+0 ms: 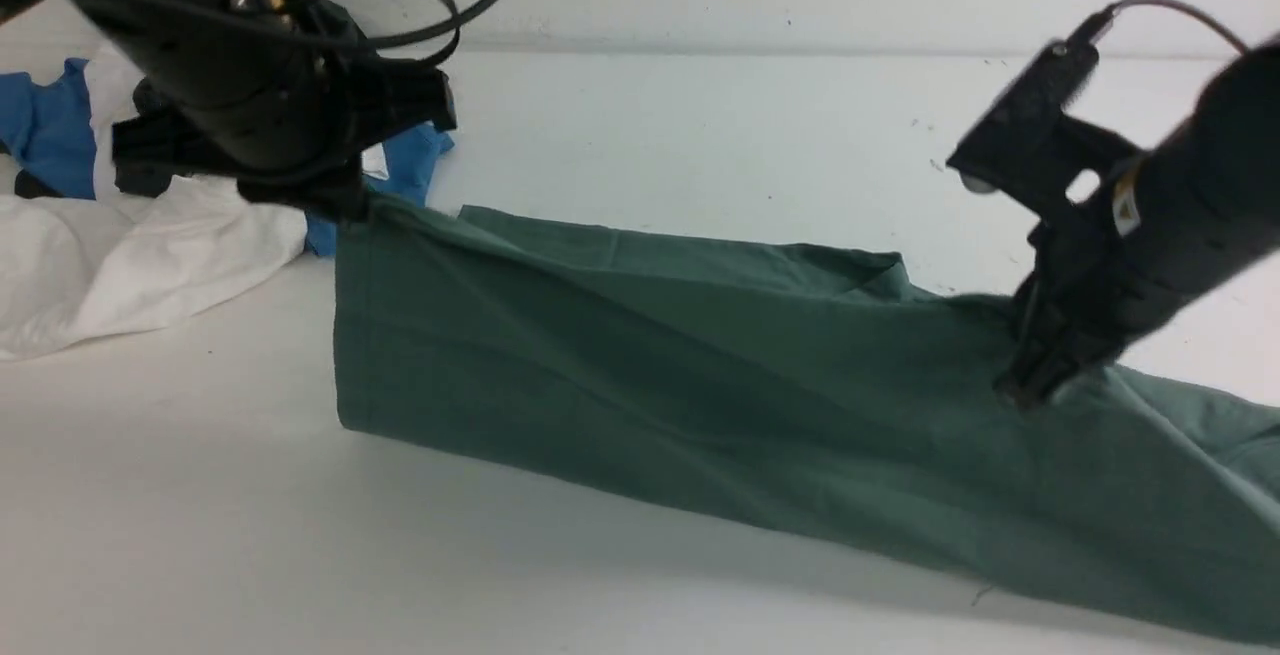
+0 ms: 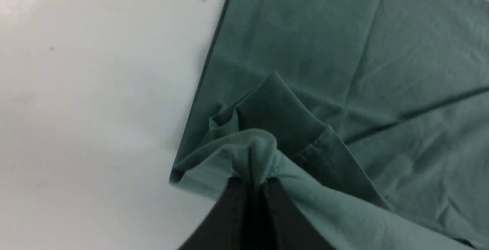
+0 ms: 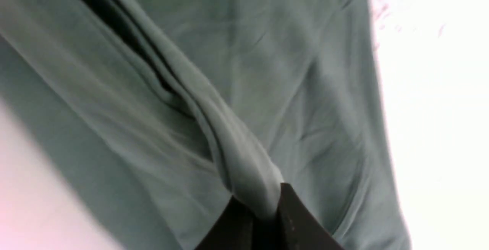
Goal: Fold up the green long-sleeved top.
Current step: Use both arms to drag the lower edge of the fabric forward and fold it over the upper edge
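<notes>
Pinching cloth on both sides. The left gripper (image 2: 253, 184) has its two dark jaws drawn almost together, with a small knot of fabric squeezed up between the tips. The right gripper (image 3: 263, 208) reads the same: jaws narrow, clamped on a twisted ridge of fabric that runs away from the tips. Both hold the green long-sleeved top (image 1: 650, 365), a large muted sage-green cotton shirt.

Position of the shirt: the gripped upper edge is raised off the plain white tabletop (image 1: 200, 535). The cloth hangs from the two grip points as a long slanting panel, and its lower edge rests on the table. The upper edge sags a little between the grips. The shirt's right end runs out of the front view. No logo or neck label is visible.

Judgement: a two-point hold along one long edge suits carrying that edge over the body to make a fold. The wide spacing keeps the panel spread instead of bunched.

Arm pose: the left arm reaches in from the upper left, wrist low, fingertips down at the shirt's far-left corner. That corner is just in front of a crumpled white garment (image 1: 120, 255) and a bright blue garment (image 1: 50, 125); contact cannot be told. The right arm enters from the right, sloping down and inward, tips pressed into the cloth.
</notes>
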Motion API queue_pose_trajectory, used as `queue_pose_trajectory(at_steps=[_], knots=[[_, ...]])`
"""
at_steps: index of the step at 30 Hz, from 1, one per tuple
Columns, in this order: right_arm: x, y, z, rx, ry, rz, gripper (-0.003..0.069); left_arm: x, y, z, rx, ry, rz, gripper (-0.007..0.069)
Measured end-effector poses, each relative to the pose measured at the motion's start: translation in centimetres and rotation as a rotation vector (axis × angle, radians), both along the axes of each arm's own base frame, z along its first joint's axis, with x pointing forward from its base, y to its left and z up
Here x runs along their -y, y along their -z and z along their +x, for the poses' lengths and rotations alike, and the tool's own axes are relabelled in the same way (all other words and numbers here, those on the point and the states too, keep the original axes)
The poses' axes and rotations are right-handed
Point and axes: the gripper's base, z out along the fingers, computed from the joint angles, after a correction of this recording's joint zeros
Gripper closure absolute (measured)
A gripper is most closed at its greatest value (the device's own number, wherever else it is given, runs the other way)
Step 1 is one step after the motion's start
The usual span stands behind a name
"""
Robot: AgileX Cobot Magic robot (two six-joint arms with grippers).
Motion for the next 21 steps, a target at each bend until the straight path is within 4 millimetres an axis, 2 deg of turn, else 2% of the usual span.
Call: queue_pose_trajectory(at_steps=[4,7,8,12,14,15,16,17,21], knots=[[0.5,0.1,4.1,0.012,0.046,0.010,0.0636,0.3,0.5,4.5,0.018,0.005,-0.016,0.0608],[1.4,0.6,7.5,0.022,0.098,0.026,0.0636,0.6,2.0,8.3,0.016,-0.007,-0.016,0.0608],[1.3,0.7,7.7,0.022,0.097,0.026,0.0636,0.6,1.8,8.3,0.024,-0.007,-0.018,0.0608],[2.1,3.1,11.4,0.003,0.139,0.032,0.0636,0.5,4.5,12.6,0.022,-0.029,-0.023,0.0608],[2.0,4.1,12.1,-0.008,0.141,0.030,0.0636,0.4,5.6,13.5,0.015,-0.034,-0.021,0.0608],[1.7,5.4,13.2,-0.008,0.137,0.030,0.0636,0.4,6.7,14.6,0.015,-0.036,-0.019,0.0608],[1.7,5.3,13.2,-0.006,0.137,0.031,0.0636,0.4,6.8,14.7,0.015,-0.036,-0.019,0.0608],[1.5,6.5,13.9,-0.003,0.139,0.037,0.0636,0.2,7.8,15.5,0.015,-0.040,-0.017,0.0608],[1.1,8.7,15.3,0.031,0.157,0.065,0.0636,0.1,9.7,17.0,0.034,-0.035,-0.002,0.0608]])
